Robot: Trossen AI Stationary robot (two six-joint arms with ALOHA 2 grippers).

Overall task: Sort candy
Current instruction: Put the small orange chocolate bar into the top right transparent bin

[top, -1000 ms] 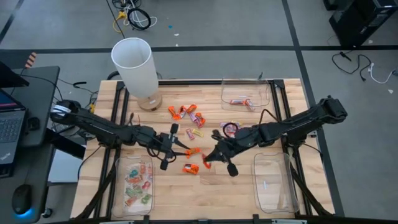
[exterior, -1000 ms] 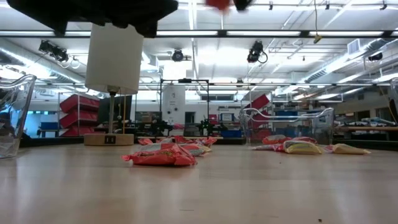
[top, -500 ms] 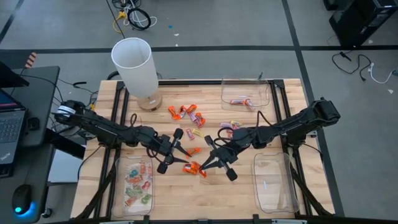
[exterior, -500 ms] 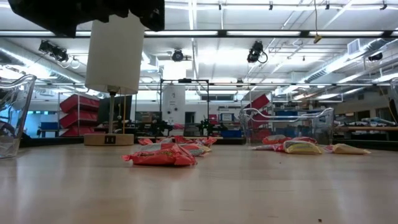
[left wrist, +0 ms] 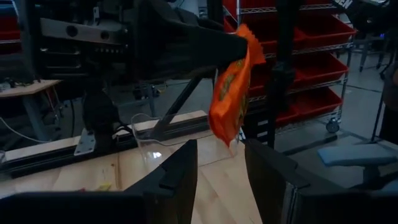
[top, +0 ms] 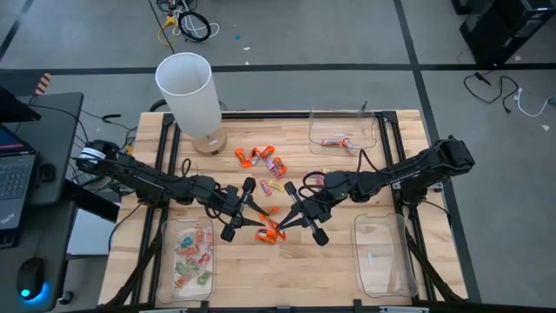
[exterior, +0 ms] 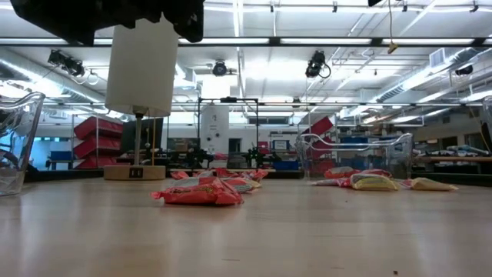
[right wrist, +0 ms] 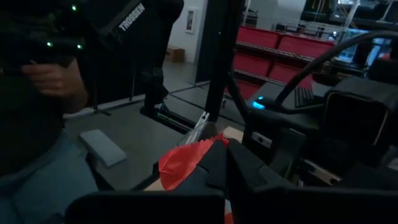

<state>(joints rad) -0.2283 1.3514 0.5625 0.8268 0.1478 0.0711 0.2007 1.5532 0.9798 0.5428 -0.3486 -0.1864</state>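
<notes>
From above, both arms met over the middle of the table [top: 287, 269]. The right gripper [top: 280, 225] was pinched on an orange candy [top: 271, 231], held up between the two arms. The left gripper [top: 257, 211] pointed at it from the left, its fingers spread a little apart with nothing between them. More candy [top: 261, 158] lay loose on the far middle of the table, near a tall white cylinder [top: 188, 94]. A clear tray [top: 186, 258] at the near left held green and pink sweets, a far-right tray [top: 343, 129] held a few, and the near-right tray [top: 382, 254] looked almost bare.

From table height, an orange candy [exterior: 198, 193] lay flat in the middle, with more sweets behind it and to the right. The arms were only dark shapes along the top.

From the left wrist, the orange candy [left wrist: 231, 87] hung from the tips of the right arm's dark fingers, just past the left fingers [left wrist: 176, 174], which stood parted below it.

From the right wrist, the orange candy [right wrist: 185, 161] sat clamped between the closed fingers [right wrist: 249, 171]. A person's hand [right wrist: 57, 81] showed in the room beyond.
</notes>
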